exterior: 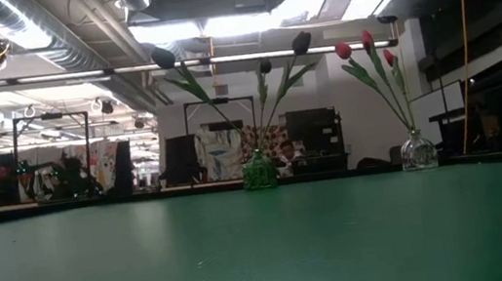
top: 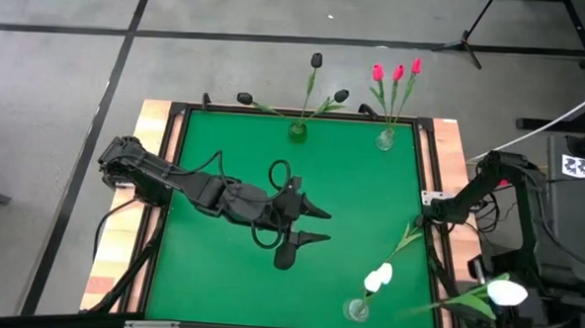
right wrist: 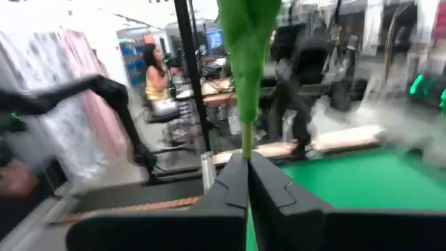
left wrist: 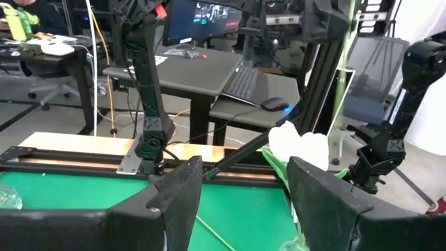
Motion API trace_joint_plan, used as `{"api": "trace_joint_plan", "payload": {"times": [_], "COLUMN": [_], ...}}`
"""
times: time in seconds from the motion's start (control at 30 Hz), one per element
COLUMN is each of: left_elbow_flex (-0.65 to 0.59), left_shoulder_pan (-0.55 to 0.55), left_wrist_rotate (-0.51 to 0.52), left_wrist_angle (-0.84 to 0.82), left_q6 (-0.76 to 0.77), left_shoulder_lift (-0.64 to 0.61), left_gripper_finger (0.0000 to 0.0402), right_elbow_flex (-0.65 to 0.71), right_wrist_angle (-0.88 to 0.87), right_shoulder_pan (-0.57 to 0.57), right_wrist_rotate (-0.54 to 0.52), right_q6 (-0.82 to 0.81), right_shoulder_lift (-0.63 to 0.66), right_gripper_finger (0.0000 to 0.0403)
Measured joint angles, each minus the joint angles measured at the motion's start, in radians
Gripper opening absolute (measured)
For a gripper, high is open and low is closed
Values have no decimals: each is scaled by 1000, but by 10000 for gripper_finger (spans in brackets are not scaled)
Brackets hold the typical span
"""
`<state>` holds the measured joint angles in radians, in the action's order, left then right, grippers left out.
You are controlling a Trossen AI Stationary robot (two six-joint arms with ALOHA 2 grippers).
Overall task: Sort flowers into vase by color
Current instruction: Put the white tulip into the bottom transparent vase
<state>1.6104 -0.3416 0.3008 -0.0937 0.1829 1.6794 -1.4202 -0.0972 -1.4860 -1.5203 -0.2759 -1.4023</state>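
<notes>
At the table's far edge a green vase (top: 297,131) holds black tulips (exterior: 164,58), and a clear vase (top: 385,140) holds red-pink tulips (top: 396,72). A second clear vase (top: 357,309) near the right front corner holds two white tulips (top: 378,277). Another white tulip (top: 508,290) hangs beyond the table's right edge, its stem in my shut right gripper (right wrist: 247,164). My left gripper (top: 318,222) stands open over mid-table with nothing between its fingers (left wrist: 181,202). My right gripper pinches the white tulip's green stem (right wrist: 246,148) between its two fingertips. The fingers lie level and across the stem. The stem rises above them with a broad leaf (right wrist: 249,38); the head is out of the wrist view. The flower is lifted clear of the table.
The green mat (top: 218,279) is bordered by a dark frame (top: 169,178) and wooden edges. Desks, monitors and stands crowd the space beyond the right edge (left wrist: 230,77). A person (right wrist: 157,77) sits at a desk in the room behind.
</notes>
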Motion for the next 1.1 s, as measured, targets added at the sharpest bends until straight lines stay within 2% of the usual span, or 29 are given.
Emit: {"api": "trace_joint_plan", "payload": {"times": [0.17,0.27,0.4,0.7,0.9,1.0,1.1], "left_elbow_flex": [0,0,0,1,1,1,1], "left_shoulder_pan": [-8,-14,-23,-32,-30,-24,-25], "left_wrist_rotate": [0,0,0,0,0,0,0], "left_wrist_angle": [0,0,-3,-8,-10,-9,-10], "left_q6": [2,-1,-9,-30,-41,-32,-23], "left_shoulder_lift": [0,0,0,0,0,0,0], "left_gripper_finger": [208,208,208,208,208,208,208], "right_elbow_flex": [26,76,138,281,402,458,517], "right_wrist_angle": [22,64,146,310,244,245,253], "right_shoulder_pan": [28,70,111,109,117,115,113], "right_wrist_rotate": [-5,-4,-2,-9,-2,7,69], "right_q6": [-191,-249,-239,-235,-243,-263,-306], "right_shoulder_lift": [-36,-36,-37,-37,28,104,154], "right_gripper_finger": [0,0,0,0,0,0,0]}}
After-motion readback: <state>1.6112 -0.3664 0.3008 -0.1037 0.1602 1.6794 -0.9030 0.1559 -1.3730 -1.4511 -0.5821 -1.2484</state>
